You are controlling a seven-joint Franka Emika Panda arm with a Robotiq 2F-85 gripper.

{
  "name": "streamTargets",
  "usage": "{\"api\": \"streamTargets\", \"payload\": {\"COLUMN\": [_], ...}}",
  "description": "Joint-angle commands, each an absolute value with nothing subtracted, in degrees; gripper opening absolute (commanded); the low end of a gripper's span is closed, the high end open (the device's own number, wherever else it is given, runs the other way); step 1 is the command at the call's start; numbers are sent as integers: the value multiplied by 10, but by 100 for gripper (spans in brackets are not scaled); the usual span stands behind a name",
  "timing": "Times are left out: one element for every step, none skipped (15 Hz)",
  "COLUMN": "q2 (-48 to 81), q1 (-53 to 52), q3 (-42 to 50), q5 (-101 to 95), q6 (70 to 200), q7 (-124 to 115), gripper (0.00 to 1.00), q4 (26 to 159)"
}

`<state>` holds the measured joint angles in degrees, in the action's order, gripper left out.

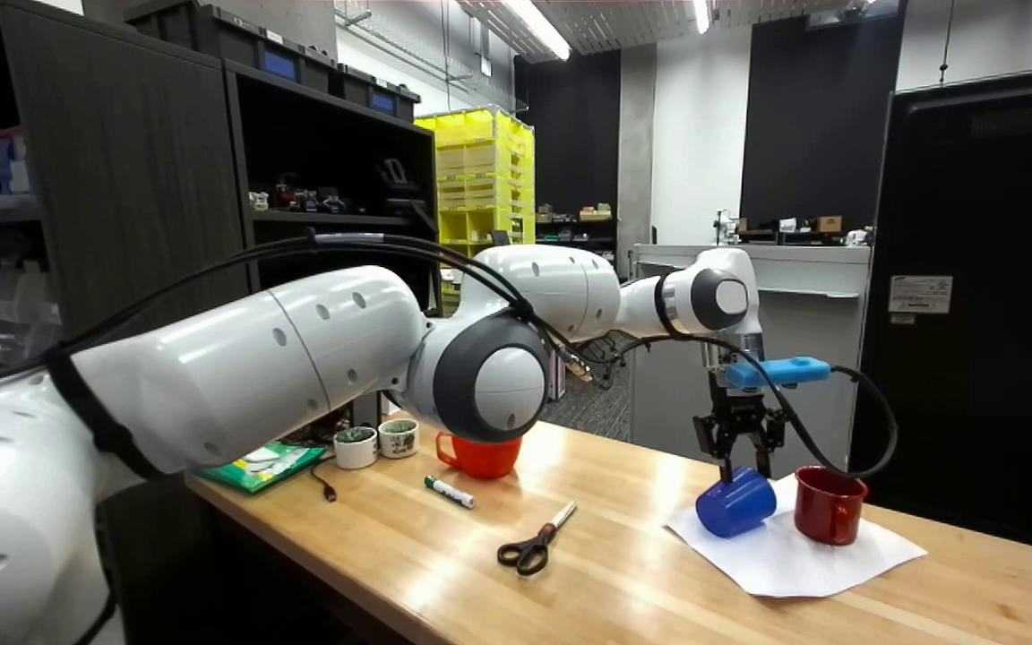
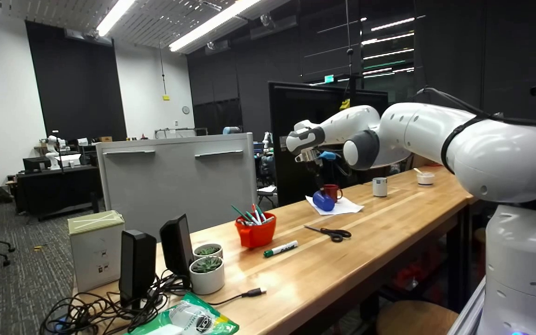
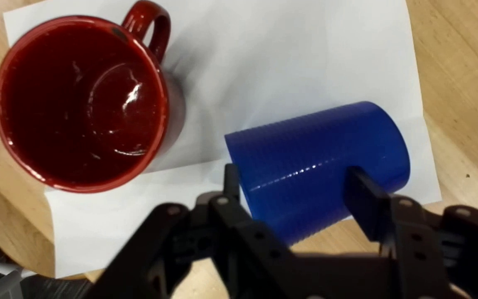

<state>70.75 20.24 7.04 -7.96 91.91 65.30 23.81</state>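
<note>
Jaws standing part-way apart, right at blue cup [image 3: 301,149]; I'm not managing to tell if they're squeezing it. Cup lying on its side, mostly on white paper [image 3: 272,62]. Red mug [image 3: 81,104] standing upright near it, same paper. Farther along table [image 1: 641,582], I'm seeing scissors [image 1: 543,539], marker [image 1: 451,492], orange mug [image 2: 254,236] holding pens [image 2: 253,217]; two potted plants [image 2: 206,279] sitting past those.
</note>
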Motion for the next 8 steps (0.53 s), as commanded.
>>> {"api": "streamTargets", "payload": {"q2": [697, 696, 696, 696, 697, 697, 698, 699], "q1": [206, 206, 206, 206, 207, 208, 209, 210], "q3": [65, 65, 65, 65, 66, 66, 65, 64], "q5": [-74, -74, -73, -74, -74, -74, -73, -72], "q6": [923, 923, 924, 925, 927, 927, 929, 929], "q7": [668, 669, 670, 670, 671, 671, 673, 675], "gripper": [32, 27, 69, 66, 66, 71, 76, 81], "q4": [259, 259, 259, 260, 260, 261, 262, 263]}}
